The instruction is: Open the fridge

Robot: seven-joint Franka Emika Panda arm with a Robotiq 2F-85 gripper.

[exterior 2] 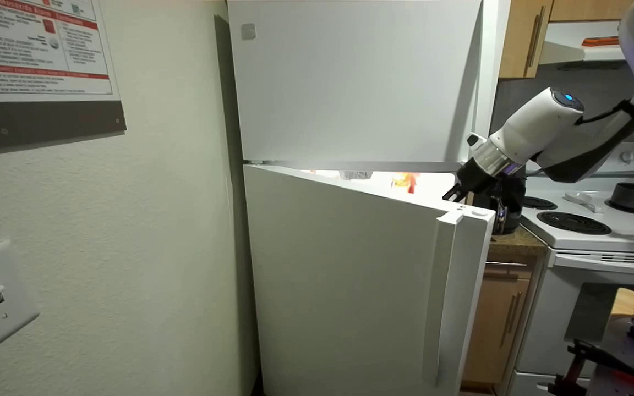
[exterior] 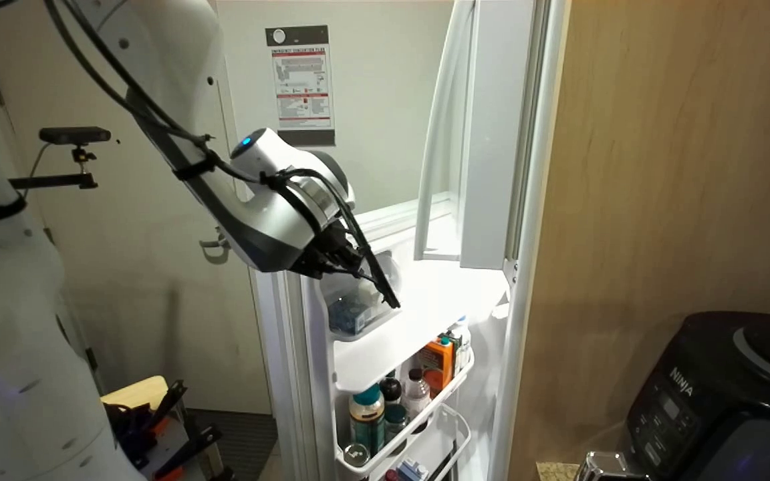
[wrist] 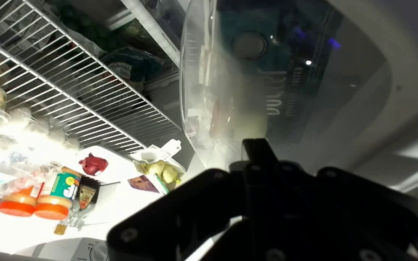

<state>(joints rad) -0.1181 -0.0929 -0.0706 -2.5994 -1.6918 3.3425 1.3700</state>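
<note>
Tool (exterior: 392,300): closed, jaws together, slanting down
Clear cover (wrist: 238,83): just past the tool, on the lower door (exterior 2: 344,275)
Lower door: ajar, bottles (exterior: 367,422) on its inner side
Fridge (exterior 2: 350,82): just beside the pale wall (exterior 2: 168,231), lit inside
Red onion (wrist: 93,164): deeper in

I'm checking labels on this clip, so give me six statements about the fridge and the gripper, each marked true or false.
1. The fridge has its lower door standing open. True.
2. Both of the fridge's doors are open. False: the upper door is shut.
3. The gripper is shut. True.
4. The gripper is on the lower door's outer side. False: the gripper is on the inner side.
5. Orange-lidded jars show in the wrist view. True.
6. Nothing stands inside the lower door. False: bottles stand there.
</note>
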